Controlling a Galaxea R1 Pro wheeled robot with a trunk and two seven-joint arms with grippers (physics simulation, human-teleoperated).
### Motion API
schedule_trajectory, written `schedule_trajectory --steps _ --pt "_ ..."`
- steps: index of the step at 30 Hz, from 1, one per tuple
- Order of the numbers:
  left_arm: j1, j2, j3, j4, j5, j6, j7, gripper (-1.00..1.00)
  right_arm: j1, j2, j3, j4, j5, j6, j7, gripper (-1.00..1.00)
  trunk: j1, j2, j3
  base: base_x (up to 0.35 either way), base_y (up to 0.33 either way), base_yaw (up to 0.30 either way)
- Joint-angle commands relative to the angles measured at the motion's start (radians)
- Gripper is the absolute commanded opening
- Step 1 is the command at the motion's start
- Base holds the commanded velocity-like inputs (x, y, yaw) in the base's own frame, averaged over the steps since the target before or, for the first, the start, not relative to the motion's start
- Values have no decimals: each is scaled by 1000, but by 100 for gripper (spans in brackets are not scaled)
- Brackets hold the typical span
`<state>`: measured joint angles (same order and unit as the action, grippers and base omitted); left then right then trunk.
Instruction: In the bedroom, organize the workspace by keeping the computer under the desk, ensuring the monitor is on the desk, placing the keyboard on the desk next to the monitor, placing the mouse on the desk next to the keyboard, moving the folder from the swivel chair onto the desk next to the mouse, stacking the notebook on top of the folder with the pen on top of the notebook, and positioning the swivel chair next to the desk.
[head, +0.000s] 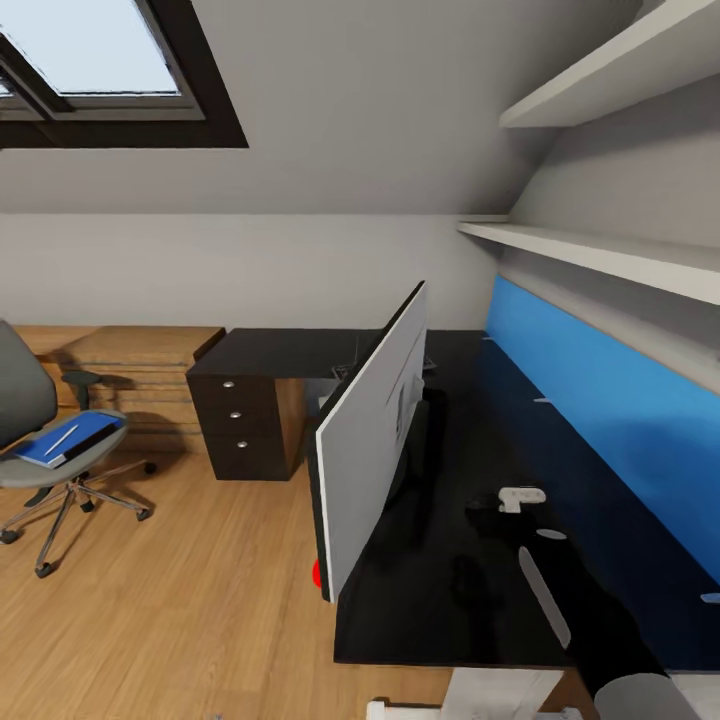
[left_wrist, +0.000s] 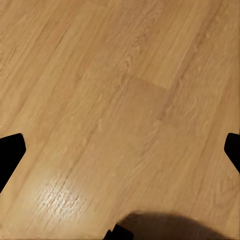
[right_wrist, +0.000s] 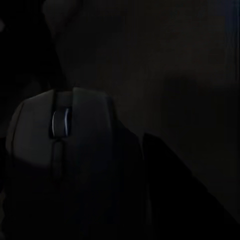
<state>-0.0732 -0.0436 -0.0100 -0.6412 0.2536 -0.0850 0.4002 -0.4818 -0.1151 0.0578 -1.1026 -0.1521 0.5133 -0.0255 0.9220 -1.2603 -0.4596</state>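
Observation:
The glossy black desk (head: 450, 590) with its blue back panel runs along the right wall. The monitor (head: 375, 440) stands on it, seen edge-on, with a red dot at its near lower corner. My right gripper (head: 497, 512) hovers low over the desk right of the monitor, shut on the dark mouse (right_wrist: 65, 145), whose scroll wheel shows close up. At the left, the grey swivel chair (head: 25, 400) carries the blue folder (head: 85, 432), with the notebook (head: 60, 445) and white pen (head: 62, 439) on it. My left gripper (left_wrist: 120, 150) is open over bare floor. The computer and keyboard are out of view.
A dark drawer unit (head: 245, 425) stands under the desk's far left end, with a light wooden chest of drawers (head: 140, 370) behind it. Two white shelves (head: 600, 255) hang above the desk. Wooden floor (head: 200, 600) lies between the chair and the desk.

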Motion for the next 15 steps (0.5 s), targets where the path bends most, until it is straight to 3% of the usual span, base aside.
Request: schedule_trajectory --steps 1,4,6,10,12,15 --pt "0 0 -1 0 10 -6 2 100 17 0 -6 -49 -13 29 -4 -100 0 -1 -1 -299 0 0" --pt "0 0 -1 0 10 -6 2 100 63 4 -20 -159 -18 92 -4 -100 0 -1 -1 -318 0 0" --pt "0 1 -1 0 10 -5 2 100 99 6 -25 -239 -50 135 -4 -100 0 -1 -1 -331 0 0" --pt "0 1 -1 0 10 -5 2 100 114 7 -26 -278 -105 164 -5 -100 0 -1 -1 -334 25 0" --pt "0 1 -1 0 11 -5 2 100 119 9 -23 -292 -169 176 -4 -100 0 -1 -1 -336 87 0" --pt "0 1 -1 0 11 -5 2 100 120 10 -21 -294 -186 178 -4 -100 0 -1 -1 -336 108 0"
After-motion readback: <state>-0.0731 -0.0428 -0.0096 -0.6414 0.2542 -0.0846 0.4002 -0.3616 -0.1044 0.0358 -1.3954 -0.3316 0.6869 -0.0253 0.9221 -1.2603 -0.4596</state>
